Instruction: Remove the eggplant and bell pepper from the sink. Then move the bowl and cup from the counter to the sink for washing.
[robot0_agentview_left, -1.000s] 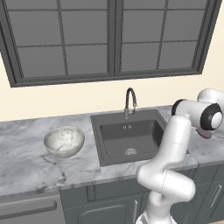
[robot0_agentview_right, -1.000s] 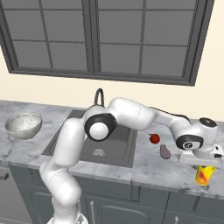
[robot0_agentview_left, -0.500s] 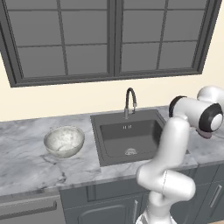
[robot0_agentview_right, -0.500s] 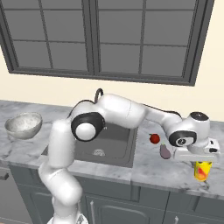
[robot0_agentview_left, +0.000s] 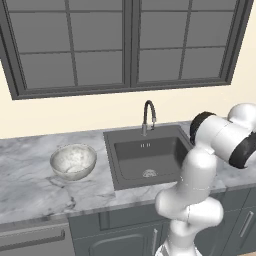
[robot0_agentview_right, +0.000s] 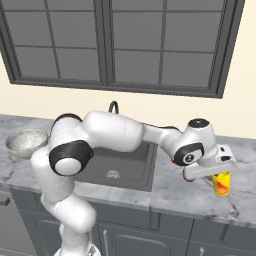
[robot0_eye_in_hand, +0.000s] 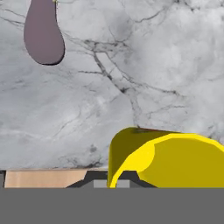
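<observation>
1. Kitchen wall with a dark-framed window sits behind the marble counter (robot0_agentview_left: 30, 185); the sink (robot0_agentview_left: 147, 157) is recessed at centre, gooseneck faucet (robot0_agentview_left: 148, 116) at its 12 o'clock edge.
2. Basin holds nothing but the whitish drain (robot0_agentview_left: 149, 173). Eggplant (robot0_eye_in_hand: 43, 31) lies on the counter, at 11 o'clock in the hand view, well apart from the cup. I cannot find the bell pepper in these views.
3. Bowl (robot0_agentview_left: 73, 161) stands upright on the counter at 9 o'clock of the sink, untouched.
4. Cup (robot0_agentview_right: 221, 183) is at 3 o'clock of the sink, lifted above the counter's front edge. In the hand view its yellow rim sits right at the fingertips, at 5 o'clock.
5. Gripper (robot0_agentview_right: 220, 172) is over the cup in the right base view. The pictures hide the jaws; judged fully closed, probably pinching the cup wall. Contact itself is not visible, but the cup hangs from the gripper.
6. Judgement: vegetable removal looks done; the step in hand is picking up the cup.
7. Risks:
   - A one-wall pinch may let the cup pivot or slip on the lift; cause, a thin rim and off-centre hold.
   - The cup hangs from the gripper; a nudge could knock it loose.
   - The arm is folded across the basin; swinging back toward 9 o'clock could clip the faucet.
</observation>
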